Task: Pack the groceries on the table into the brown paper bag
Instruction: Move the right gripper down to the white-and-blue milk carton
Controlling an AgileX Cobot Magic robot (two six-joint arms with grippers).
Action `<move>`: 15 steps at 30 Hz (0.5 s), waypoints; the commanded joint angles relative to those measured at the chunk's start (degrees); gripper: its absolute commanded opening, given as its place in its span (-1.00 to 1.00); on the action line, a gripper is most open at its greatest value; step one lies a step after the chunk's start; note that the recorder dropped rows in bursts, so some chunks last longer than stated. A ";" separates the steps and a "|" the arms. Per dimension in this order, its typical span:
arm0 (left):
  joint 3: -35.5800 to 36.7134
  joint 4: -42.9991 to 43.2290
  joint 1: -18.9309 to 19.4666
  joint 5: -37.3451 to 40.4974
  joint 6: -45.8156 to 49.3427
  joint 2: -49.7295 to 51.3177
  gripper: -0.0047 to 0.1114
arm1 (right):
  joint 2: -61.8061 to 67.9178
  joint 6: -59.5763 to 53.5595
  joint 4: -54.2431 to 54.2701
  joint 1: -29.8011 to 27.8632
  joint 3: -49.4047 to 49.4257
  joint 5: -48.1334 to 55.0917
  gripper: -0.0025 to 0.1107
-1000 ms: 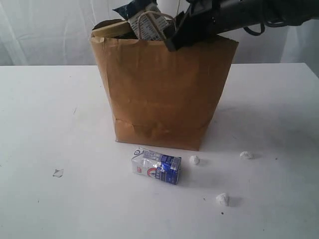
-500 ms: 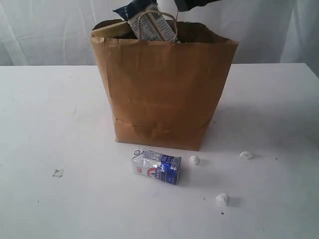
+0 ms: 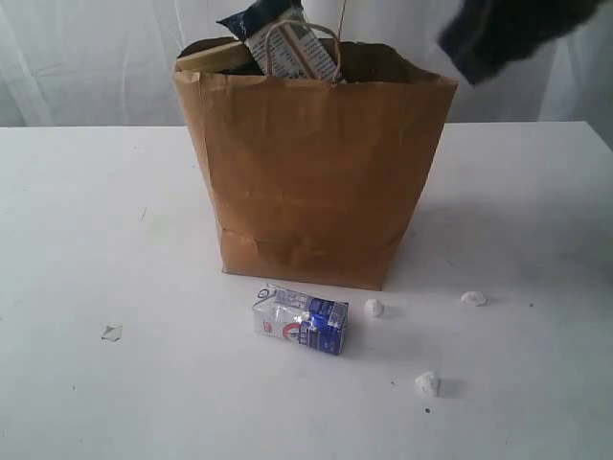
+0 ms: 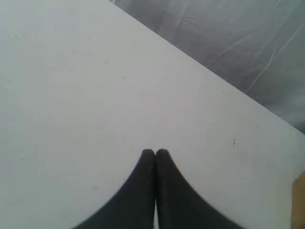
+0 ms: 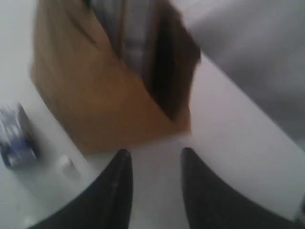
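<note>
The brown paper bag (image 3: 311, 177) stands upright mid-table, with a dark-blue packet (image 3: 257, 17) and other groceries sticking out of its rim. A small white-blue carton (image 3: 300, 321) lies on the white table (image 3: 96, 220) just in front of the bag. My right arm (image 3: 503, 34) is a dark blur above the bag's right side. In the right wrist view the right gripper (image 5: 155, 155) is open and empty, high over the table beside the bag (image 5: 100, 95), with the carton (image 5: 16, 138) off to one side. The left gripper (image 4: 155, 152) is shut over bare table, holding nothing.
Three small white crumbs (image 3: 374, 308) (image 3: 472, 298) (image 3: 428, 383) lie right of the carton, and a tiny scrap (image 3: 112, 333) sits at the left. A white curtain (image 3: 86, 57) hangs behind the table. The table's far edge (image 4: 200, 62) shows in the left wrist view.
My right arm has lifted out of the bag's mouth and swung to the right, empty. The bag, carton and crumbs have not moved.
</note>
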 commanded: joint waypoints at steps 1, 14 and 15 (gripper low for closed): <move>0.27 0.16 -0.37 -0.29 -0.05 -0.51 -0.92 | -0.38 10.12 -15.40 -0.31 2.71 16.00 -0.57; 0.27 0.16 -0.37 0.08 -0.05 -0.51 -0.92 | -1.20 -2.19 22.47 -0.20 18.46 16.00 -0.96; 0.27 0.16 -0.37 0.08 -0.05 -0.51 -0.92 | -0.59 -3.27 23.89 -0.20 19.30 14.80 -0.96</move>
